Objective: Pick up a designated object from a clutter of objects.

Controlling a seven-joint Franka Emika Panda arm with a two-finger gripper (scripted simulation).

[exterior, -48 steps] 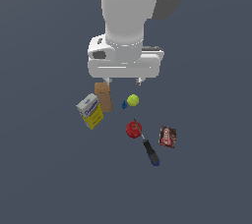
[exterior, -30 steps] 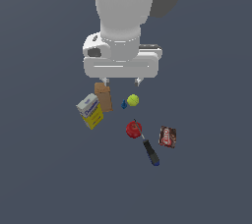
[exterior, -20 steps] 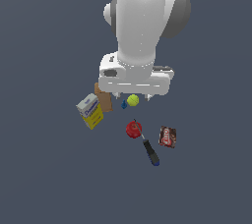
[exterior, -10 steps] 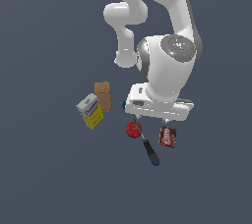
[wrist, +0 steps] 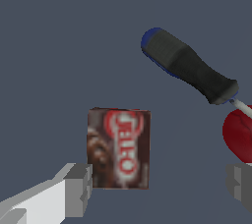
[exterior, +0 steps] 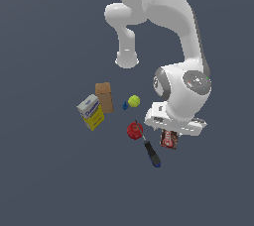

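**Arm low over the brown-red box, jaws wide apart**

Gripper (wrist: 160, 188) hangs w/ fingers spread wide, nothing between them touching either pad. In the wrist view one finger (wrist: 78, 190) sits just beside the box's lower corner, the other finger (wrist: 240, 186) is well off to the far side, near the red apple (wrist: 239, 133).

The brown-red box (wrist: 118, 148) lies flat on the dark surface, white lettering up. It's not centred in the gap, closer to one finger than the other. Exterior view: box (exterior: 169, 139) pokes out just under the arm's hand, at the exterior view's right end of the clutter.

Screwdriver (wrist: 189, 67), black handle w/ blue end, lies near the box, apart from it; its shaft points at the apple. Exterior view shows it (exterior: 152, 153) just below the apple (exterior: 135, 130).

Further to the exterior view's left: yellow-green ball (exterior: 133, 101), small blue piece (exterior: 125, 105) beside it, tan box (exterior: 104, 96), and yellow-blue-white box (exterior: 91, 112) touching or nearly touching the tan one, can't tell which.
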